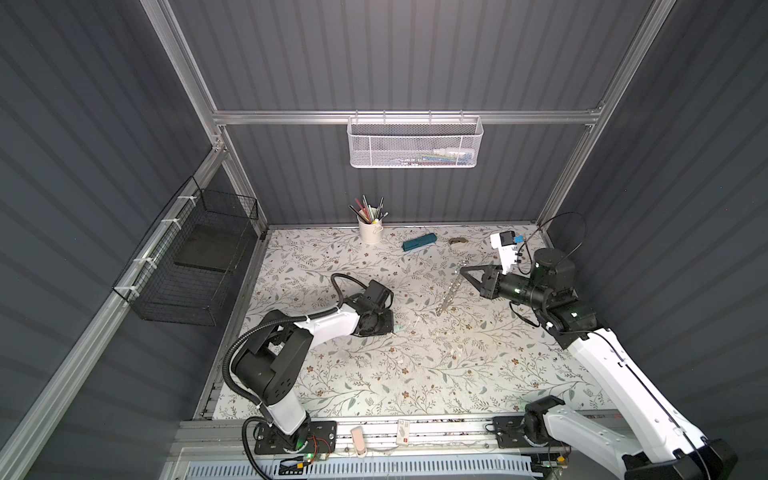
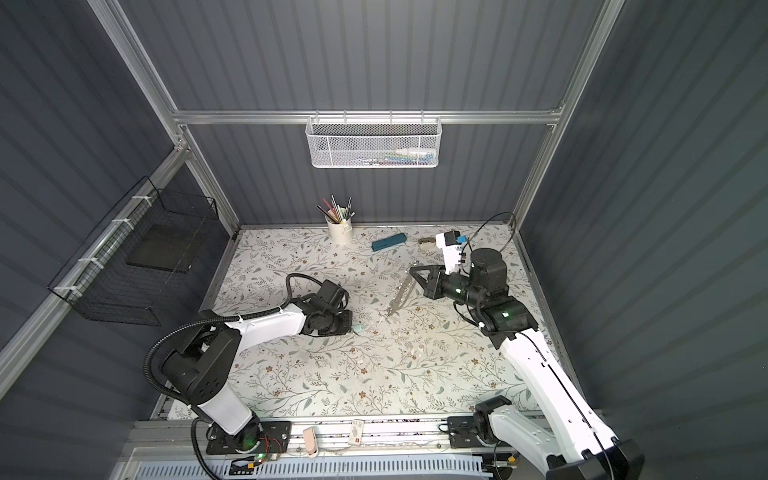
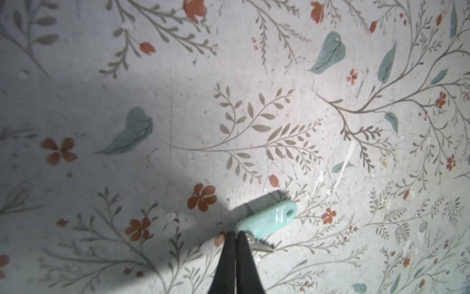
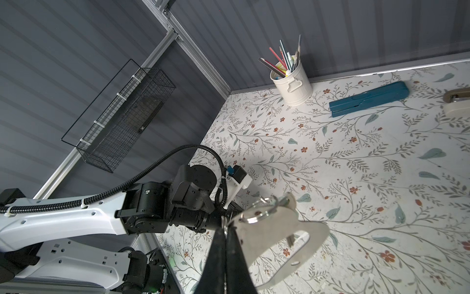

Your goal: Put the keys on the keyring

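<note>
Left wrist view: left jaws clenched on key point(image 3: 269, 220); right wrist view: right jaws grasping keyring point(image 4: 274, 225); lift gently, keeping tag hole point(image 3: 289, 212) clear for split ring point(image 4: 254, 217).

One key point(image 3: 267, 221), one keyring point(image 4: 277, 216), one case point(image 4: 368, 98), one cup point(image 4: 292, 86), two baskets (white basket point(image 1: 413, 143), black basket point(image 1: 187, 270)).

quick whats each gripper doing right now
left gripper: closed on a key
right gripper: closed on the keyring

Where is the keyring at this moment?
The keyring is clamped in the right gripper; in both top views it is right of the middle, nearer the front than the teal case.
</note>
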Robot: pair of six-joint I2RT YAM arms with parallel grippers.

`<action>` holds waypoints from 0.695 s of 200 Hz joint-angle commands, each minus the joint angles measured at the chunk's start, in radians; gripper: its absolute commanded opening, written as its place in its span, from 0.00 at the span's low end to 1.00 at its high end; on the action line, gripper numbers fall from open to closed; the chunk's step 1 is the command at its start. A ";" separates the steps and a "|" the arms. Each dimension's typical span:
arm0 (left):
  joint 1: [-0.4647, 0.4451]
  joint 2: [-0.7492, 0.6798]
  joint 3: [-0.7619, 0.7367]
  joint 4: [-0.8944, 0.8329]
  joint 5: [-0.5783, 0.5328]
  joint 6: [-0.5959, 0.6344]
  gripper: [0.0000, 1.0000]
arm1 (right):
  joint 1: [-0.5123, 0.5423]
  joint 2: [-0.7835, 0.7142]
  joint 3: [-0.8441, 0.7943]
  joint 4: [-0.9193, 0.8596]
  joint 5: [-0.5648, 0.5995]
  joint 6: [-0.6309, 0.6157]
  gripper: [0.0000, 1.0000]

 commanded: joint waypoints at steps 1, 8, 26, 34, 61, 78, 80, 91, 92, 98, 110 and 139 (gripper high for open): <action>-0.003 0.018 0.068 -0.137 0.026 0.071 0.00 | 0.005 -0.012 0.019 0.010 0.000 -0.015 0.04; -0.003 0.024 0.086 -0.169 0.037 0.088 0.00 | 0.005 -0.012 0.016 0.011 0.000 -0.016 0.04; -0.001 0.051 0.139 -0.259 0.067 0.142 0.00 | 0.005 -0.013 0.011 0.017 -0.003 -0.015 0.04; 0.000 0.064 0.157 -0.291 0.085 0.165 0.00 | 0.006 -0.015 0.006 0.019 -0.003 -0.016 0.04; 0.002 0.106 0.203 -0.397 0.126 0.236 0.00 | 0.004 -0.018 -0.001 0.029 -0.005 -0.015 0.04; 0.002 0.135 0.225 -0.455 0.129 0.277 0.00 | 0.006 -0.020 -0.008 0.035 -0.006 -0.015 0.04; 0.002 0.139 0.227 -0.461 0.131 0.280 0.00 | 0.006 -0.021 -0.008 0.035 -0.005 -0.015 0.04; 0.002 0.150 0.238 -0.489 0.135 0.299 0.00 | 0.006 -0.023 -0.011 0.036 -0.005 -0.016 0.04; 0.002 0.151 0.239 -0.491 0.135 0.301 0.00 | 0.006 -0.023 -0.011 0.037 -0.005 -0.015 0.04; 0.002 0.156 0.244 -0.503 0.139 0.310 0.00 | 0.005 -0.024 -0.012 0.038 -0.005 -0.015 0.04; 0.002 0.167 0.250 -0.526 0.141 0.330 0.00 | 0.005 -0.026 -0.017 0.039 -0.004 -0.016 0.04; 0.002 0.208 0.270 -0.584 0.145 0.376 0.00 | 0.005 -0.029 -0.023 0.045 -0.005 -0.013 0.04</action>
